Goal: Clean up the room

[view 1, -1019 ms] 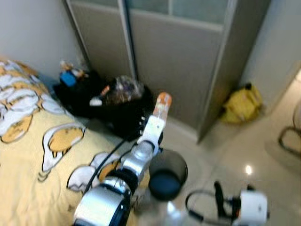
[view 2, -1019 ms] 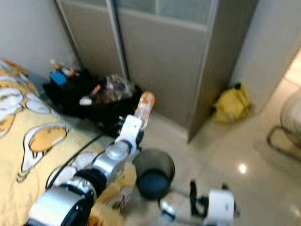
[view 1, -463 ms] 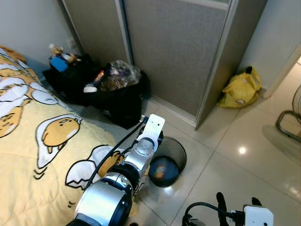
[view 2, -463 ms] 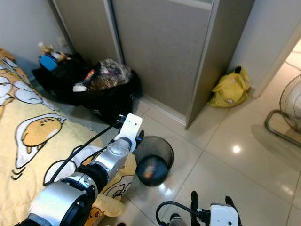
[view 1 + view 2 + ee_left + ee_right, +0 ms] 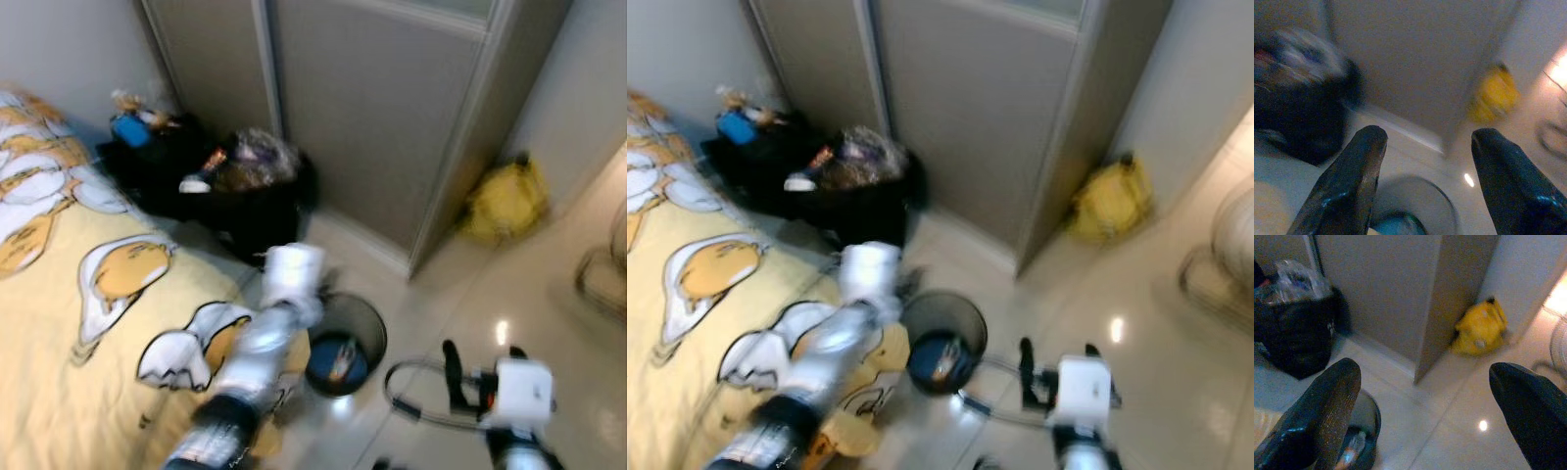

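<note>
Orange-capped bottle [image 5: 342,360] is seen lying inside the black mesh bin [image 5: 373,327], down on its blue bottom, so that bit of tidying looks done. The bin is stood on the pale tiled floor [image 5: 549,294], just beside the corner of the bed with the yellow cartoon-print cover [image 5: 59,323].

Left gripper [image 5: 1425,161] is held above the bin's rim, fingers spread wide with nothing between them; through the gap the bin's edge and the grey wardrobe door [image 5: 392,117] can be made out. Right gripper [image 5: 1425,406] is hung low over the floor, also spread wide and empty, and the bin with the bottle in it is caught at the edge of its view.

Further out, a stuffed black bag [image 5: 245,191] of clutter is parked against the wardrobe, and a yellow bag [image 5: 505,201] is slumped in the far corner by the wall.

Head views are quite smeared, so fine detail can't be trusted. For the step in hand, the left arm would best be lifted straight up and clear so the bin isn't clipped or tipped. Then the next piece of clutter should be picked out once the picture has settled.
</note>
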`<state>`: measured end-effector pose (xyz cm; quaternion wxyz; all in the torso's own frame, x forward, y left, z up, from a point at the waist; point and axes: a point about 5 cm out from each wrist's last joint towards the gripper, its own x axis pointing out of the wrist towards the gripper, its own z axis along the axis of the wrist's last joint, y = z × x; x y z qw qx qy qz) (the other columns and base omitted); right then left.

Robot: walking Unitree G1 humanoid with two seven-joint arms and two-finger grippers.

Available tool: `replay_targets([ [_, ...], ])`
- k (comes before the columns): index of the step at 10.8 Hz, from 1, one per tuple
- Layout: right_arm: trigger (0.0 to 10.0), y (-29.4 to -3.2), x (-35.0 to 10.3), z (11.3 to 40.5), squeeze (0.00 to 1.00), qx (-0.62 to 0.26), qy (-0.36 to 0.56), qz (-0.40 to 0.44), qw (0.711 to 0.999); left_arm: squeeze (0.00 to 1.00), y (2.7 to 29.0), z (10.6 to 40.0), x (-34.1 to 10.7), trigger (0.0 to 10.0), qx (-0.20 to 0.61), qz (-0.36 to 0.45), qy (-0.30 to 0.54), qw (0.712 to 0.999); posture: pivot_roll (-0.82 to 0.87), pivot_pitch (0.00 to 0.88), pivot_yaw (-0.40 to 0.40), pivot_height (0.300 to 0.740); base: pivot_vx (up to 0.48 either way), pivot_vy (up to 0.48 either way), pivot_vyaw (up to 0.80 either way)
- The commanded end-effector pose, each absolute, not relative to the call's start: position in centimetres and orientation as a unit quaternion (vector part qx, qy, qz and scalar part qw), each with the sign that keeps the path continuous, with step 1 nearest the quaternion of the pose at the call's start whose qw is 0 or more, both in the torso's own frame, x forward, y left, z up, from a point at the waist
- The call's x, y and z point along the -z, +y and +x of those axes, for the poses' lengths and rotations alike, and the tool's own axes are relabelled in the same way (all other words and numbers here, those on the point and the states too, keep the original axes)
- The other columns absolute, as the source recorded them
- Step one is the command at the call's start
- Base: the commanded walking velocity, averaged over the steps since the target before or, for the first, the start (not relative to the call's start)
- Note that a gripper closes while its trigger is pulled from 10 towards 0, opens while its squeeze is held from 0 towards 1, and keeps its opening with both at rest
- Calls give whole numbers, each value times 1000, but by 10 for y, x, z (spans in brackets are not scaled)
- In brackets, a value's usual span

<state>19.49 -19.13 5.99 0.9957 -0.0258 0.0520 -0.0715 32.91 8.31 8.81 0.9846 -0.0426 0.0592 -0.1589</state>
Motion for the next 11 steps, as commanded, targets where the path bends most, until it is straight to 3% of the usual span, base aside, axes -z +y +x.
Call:
replay_targets([
  [1,10000,-195,-56,213,0,71,64,34,995,0,103,333,-107,10000,136,-33,10,990,78,0,2,740,0,0,0],
  [2,10000,-193,-57,232,0,64,60,68,994,0,122,333,-112,10000,131,8,-17,991,116,0,-19,740,0,0,0],
  [3,10000,-190,-59,250,0,58,51,61,995,0,142,334,-111,10000,121,-10,-10,993,119,0,-26,740,0,0,700],
  [4,10000,-191,-61,257,0,52,47,57,996,0,146,332,-108,10000,101,-35,3,994,113,0,-30,740,0,0,681],
  [5,10000,-195,-62,263,0,41,43,45,997,0,138,330,-100,10000,103,-17,27,994,122,0,-33,740,0,0,631],
  [7,10000,-196,-55,264,0,46,42,139,988,0,126,323,-84,10000,98,13,61,993,99,0,-8,740,-169,384,619],
  [9,10000,-190,-43,247,0,18,64,73,995,0,110,320,-77,10000,110,8,78,991,83,0,-12,740,-366,313,612],
  [11,10000,-196,-46,247,0,4,52,48,997,0,114,315,-69,10000,96,41,90,990,71,0,-10,740,-411,253,603],
])
